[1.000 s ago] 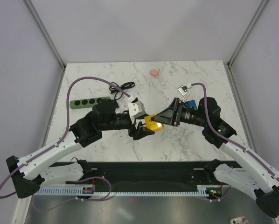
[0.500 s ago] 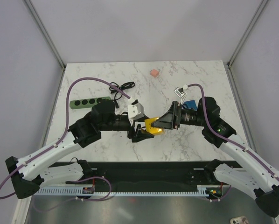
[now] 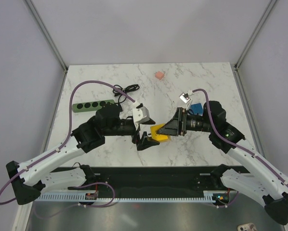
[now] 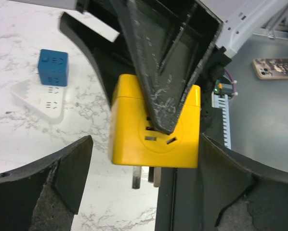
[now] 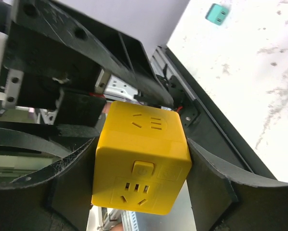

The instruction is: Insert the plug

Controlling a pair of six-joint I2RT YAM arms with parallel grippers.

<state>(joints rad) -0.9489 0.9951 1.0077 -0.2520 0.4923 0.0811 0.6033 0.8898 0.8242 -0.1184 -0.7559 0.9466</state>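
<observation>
Since a second ago the yellow cube [image 4: 129, 120] has sunk a little toward the arm bases, carried by the right gripper [image 5: 141, 163]. That gripper's jaws are closed on two opposite sides of the yellow cube. The left gripper [image 4: 145, 139] holds nothing: its jaws stand wide, one on each side of the yellow cube, with a clear gap on one side. The plug [image 5: 216, 13] is the yellow cube itself, held in the right gripper's jaws. A blue cube [image 4: 52, 67] sits just beside a white block [image 4: 43, 98] beyond the yellow cube. The green power strip [image 3: 92, 105] lies well apart from the yellow cube, on the left arm's side.
</observation>
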